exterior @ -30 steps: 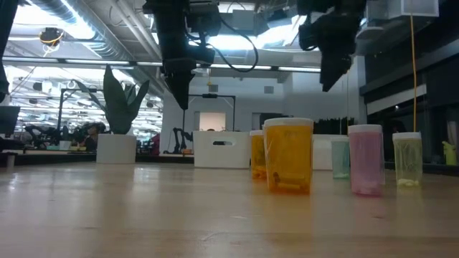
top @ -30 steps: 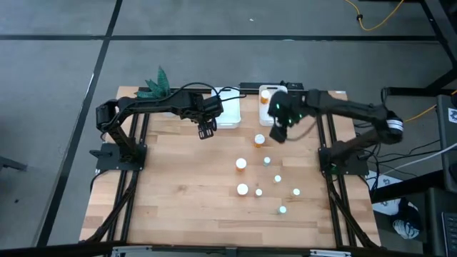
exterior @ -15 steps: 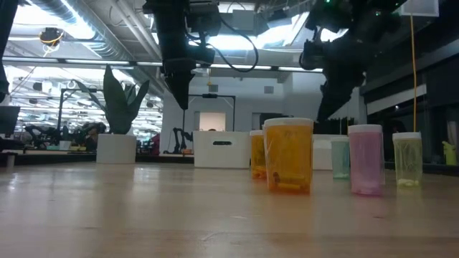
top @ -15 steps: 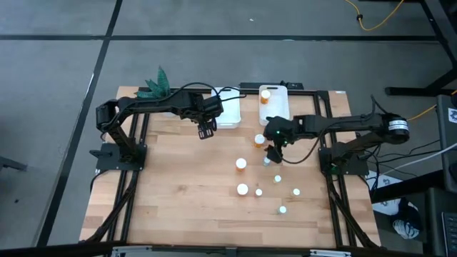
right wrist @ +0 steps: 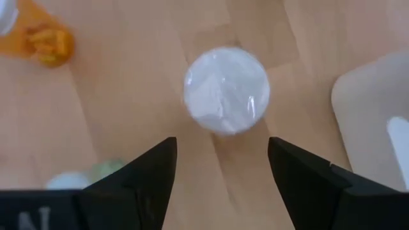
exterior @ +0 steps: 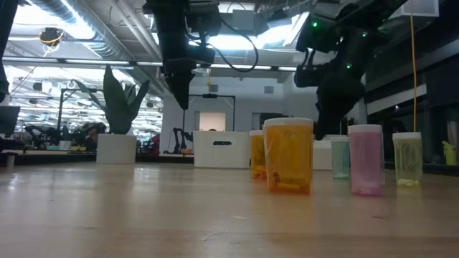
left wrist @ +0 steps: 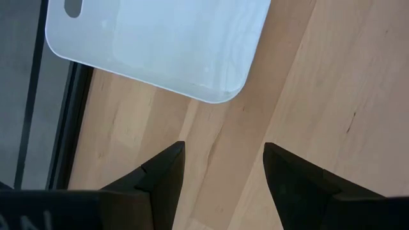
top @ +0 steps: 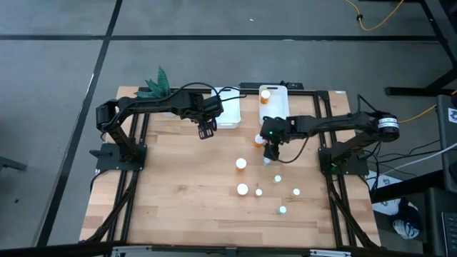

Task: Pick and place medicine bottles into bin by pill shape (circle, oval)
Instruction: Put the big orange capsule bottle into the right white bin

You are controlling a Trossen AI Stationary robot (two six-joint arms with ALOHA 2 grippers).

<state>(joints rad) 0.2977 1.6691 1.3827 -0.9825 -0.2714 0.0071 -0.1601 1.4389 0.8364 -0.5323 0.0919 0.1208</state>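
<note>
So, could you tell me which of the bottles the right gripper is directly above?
The white-capped bottle nearest the bins, at the top of the group, is under the open right gripper. The other bottles stand farther from the bins.

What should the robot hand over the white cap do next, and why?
Probably go forward and down. The right gripper is open and hovers above the bottle's white cap, which sits ahead of its two fingers, not yet between them.

wooden table; bottles; bins
</note>
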